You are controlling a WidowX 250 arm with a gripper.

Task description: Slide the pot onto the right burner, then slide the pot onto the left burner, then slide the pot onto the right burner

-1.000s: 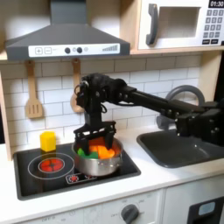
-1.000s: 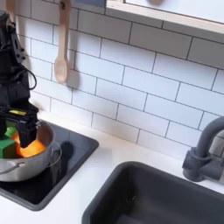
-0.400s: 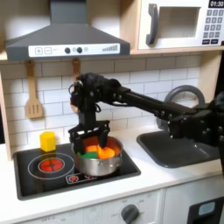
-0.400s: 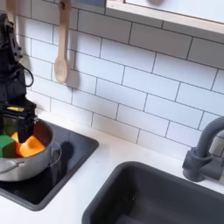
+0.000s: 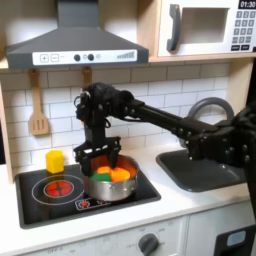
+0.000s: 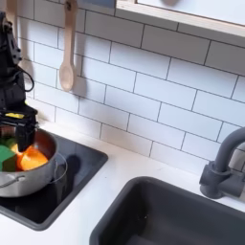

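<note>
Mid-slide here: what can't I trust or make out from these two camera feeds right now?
- The right burner: the pot covers it in the first exterior view.
- Claw fingertips: too small and blurred there to tell whether they grip the rim.
- Second exterior view: the picture's left edge cuts off the pot and the claw.
- The food pieces blur together.

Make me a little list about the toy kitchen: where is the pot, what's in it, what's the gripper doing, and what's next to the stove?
pot: on the stove's right part in the first exterior view
inside pot: orange and green toy food
gripper: down at the pot's top, fingers spread across it
left burner: red, uncovered
yellow cup: behind the left burner, by the wall
sink: right of the stove in the first exterior view
wooden spoon: hanging on the tiles
</note>
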